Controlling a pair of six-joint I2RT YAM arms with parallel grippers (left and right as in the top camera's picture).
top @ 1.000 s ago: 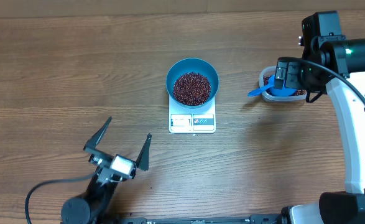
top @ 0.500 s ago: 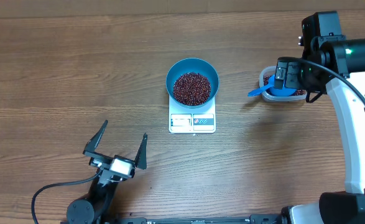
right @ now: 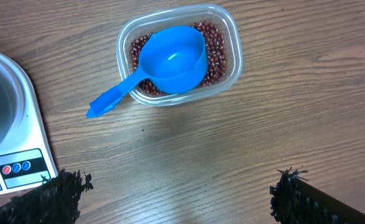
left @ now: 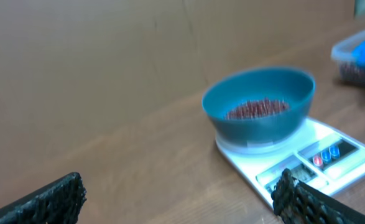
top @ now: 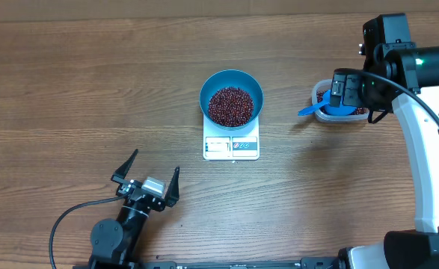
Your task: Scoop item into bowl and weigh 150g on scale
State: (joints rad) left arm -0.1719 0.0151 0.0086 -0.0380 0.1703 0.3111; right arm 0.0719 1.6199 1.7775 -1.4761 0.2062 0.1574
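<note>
The blue bowl (top: 231, 81) stands on the white scale (top: 231, 146) at the table's centre and holds a heap of red-brown beans (top: 229, 105). The left wrist view shows the bowl (left: 263, 127), its beans (left: 257, 109) and the scale (left: 347, 143) ahead to the right. My left gripper (top: 152, 170) hangs open and empty near the front edge, well short of the scale; its fingers spread wide around (left: 179, 196). My right gripper (right: 179, 193) is open and empty, just in front of the clear tub (right: 232, 37) where the blue scoop (right: 170, 59) lies on more beans (right: 216, 59).
The clear tub (top: 318, 91) sits at the right with the scoop handle (top: 307, 110) pointing left toward the scale. The right arm (top: 398, 67) hangs over it. Bare wooden table (top: 92, 90) spreads across the left and back.
My left gripper has sunk toward the table, still open. The right arm, bowl, scale and tub have not moved.
</note>
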